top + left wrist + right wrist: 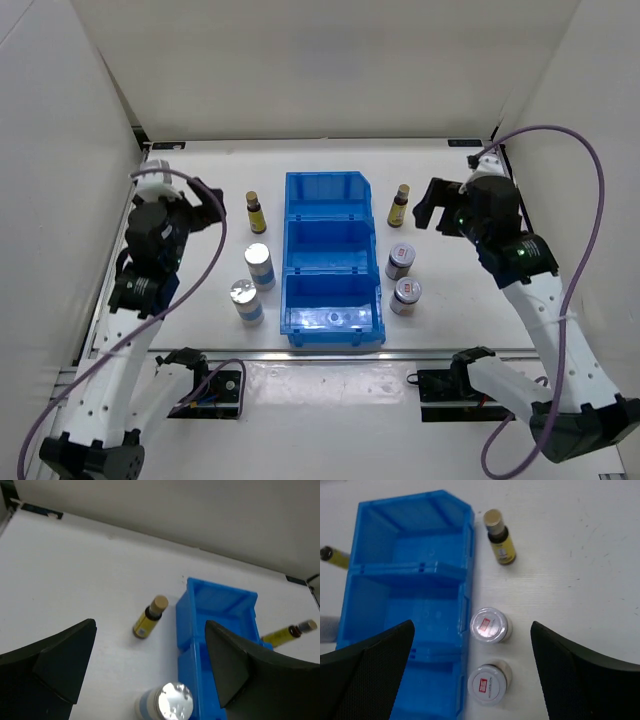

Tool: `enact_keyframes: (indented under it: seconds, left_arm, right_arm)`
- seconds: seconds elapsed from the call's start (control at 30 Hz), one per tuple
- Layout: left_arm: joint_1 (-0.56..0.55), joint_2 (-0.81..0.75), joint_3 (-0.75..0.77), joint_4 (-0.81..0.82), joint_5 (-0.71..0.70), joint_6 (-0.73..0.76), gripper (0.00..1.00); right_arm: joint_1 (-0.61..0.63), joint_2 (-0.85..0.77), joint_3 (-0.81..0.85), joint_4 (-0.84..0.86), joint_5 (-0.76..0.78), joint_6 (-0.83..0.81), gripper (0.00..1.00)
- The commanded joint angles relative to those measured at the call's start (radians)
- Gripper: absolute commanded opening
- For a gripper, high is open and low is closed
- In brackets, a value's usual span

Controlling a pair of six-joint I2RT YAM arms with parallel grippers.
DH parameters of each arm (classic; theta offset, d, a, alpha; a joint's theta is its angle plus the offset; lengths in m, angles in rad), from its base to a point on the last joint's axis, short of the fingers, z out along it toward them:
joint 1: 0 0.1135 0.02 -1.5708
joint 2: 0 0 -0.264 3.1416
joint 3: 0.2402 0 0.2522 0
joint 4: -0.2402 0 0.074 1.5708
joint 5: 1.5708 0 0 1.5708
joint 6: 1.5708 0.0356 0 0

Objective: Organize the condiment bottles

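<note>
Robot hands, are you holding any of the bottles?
Nothing is held. The left hand and the right hand are both open, with nothing between their fingers.

Four jars (259, 264) (245, 299) (400, 260) (406, 294); two brown bottles (254, 212) (400, 206); one bin (326, 180).

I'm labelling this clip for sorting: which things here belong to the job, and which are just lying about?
Job: left brown bottle, right brown bottle, left far jar, left near jar, right far jar, right near jar.
Other: blue bin, table.
</note>
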Motion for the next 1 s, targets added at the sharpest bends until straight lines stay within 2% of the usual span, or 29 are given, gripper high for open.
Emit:
enact_keyframes:
  seconds: [0.0,0.1,0.2,0.27,0.4,0.5,0.57,0.67,0.83,0.97]
  left_arm:
    - [-0.001,-0.051,-0.108,-0.08,0.101,-0.052,1.0]
    - [-0.001,-0.081,-0.144,-0.08,0.083,-0.013,1.0]
    - [-0.032,-0.092,-0.182,-0.105,-0.046,-0.087,1.0]
    - [-0.041,-0.092,-0.182,-0.132,-0.097,-0.136,1.0]
    - [-0.05,-0.092,-0.173,-0.132,0.005,-0.162,1.0]
    - [-0.05,-0.083,-0.161,-0.143,0.076,-0.171,1.0]
    - [-0.05,-0.083,-0.151,-0.143,0.096,-0.171,1.0]
    - [-0.05,-0.092,-0.162,-0.143,0.07,-0.193,1.0]
    - [-0.05,-0.115,-0.171,-0.171,-0.004,-0.202,1.0]
    - [-0.05,-0.115,-0.171,-0.171,-0.013,-0.202,1.0]
  right_arm:
    - [0.091,-0.044,0.022,-0.068,0.011,-0.033,1.0]
    - [0.119,-0.067,0.071,-0.178,0.114,0.005,1.0]
    - [0.109,-0.099,0.099,-0.378,0.198,0.253,1.0]
    - [0.109,-0.14,0.087,-0.359,0.115,0.202,0.92]
    - [0.109,-0.176,0.041,-0.379,0.079,0.159,0.94]
    - [0.119,-0.144,0.025,-0.433,0.07,0.139,0.87]
    - [0.119,-0.092,0.025,-0.491,0.045,0.139,0.87]
    - [0.157,-0.038,0.038,-0.534,0.028,0.14,0.87]
    - [0.232,-0.015,-0.016,-0.546,0.109,0.209,0.87]
    - [0.232,0.071,-0.068,-0.502,0.099,0.231,0.88]
